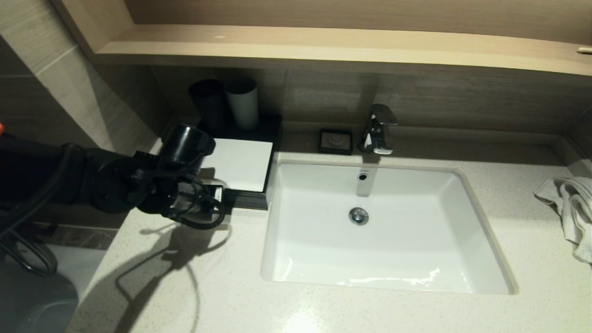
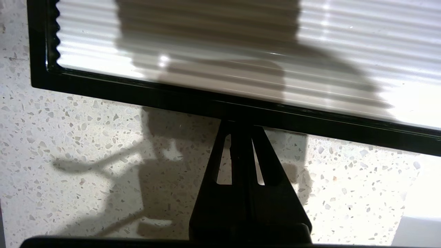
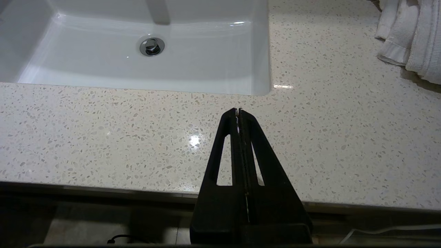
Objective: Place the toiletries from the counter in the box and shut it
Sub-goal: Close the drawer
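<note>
The box (image 1: 241,163) is black with a white ribbed lid lying flat on it, and it stands on the counter left of the sink. My left gripper (image 1: 216,191) is shut and empty, low at the box's front edge. In the left wrist view its tips (image 2: 241,124) meet the black rim (image 2: 165,97) below the lid (image 2: 220,41). No loose toiletries show on the counter. My right gripper (image 3: 238,111) is shut and empty, parked over the counter's front edge; it is out of the head view.
A black cup (image 1: 208,102) and a white cup (image 1: 243,101) stand behind the box. A soap dish (image 1: 336,141) and faucet (image 1: 379,129) sit behind the white sink (image 1: 481,240). A white towel (image 1: 571,203) lies at the far right.
</note>
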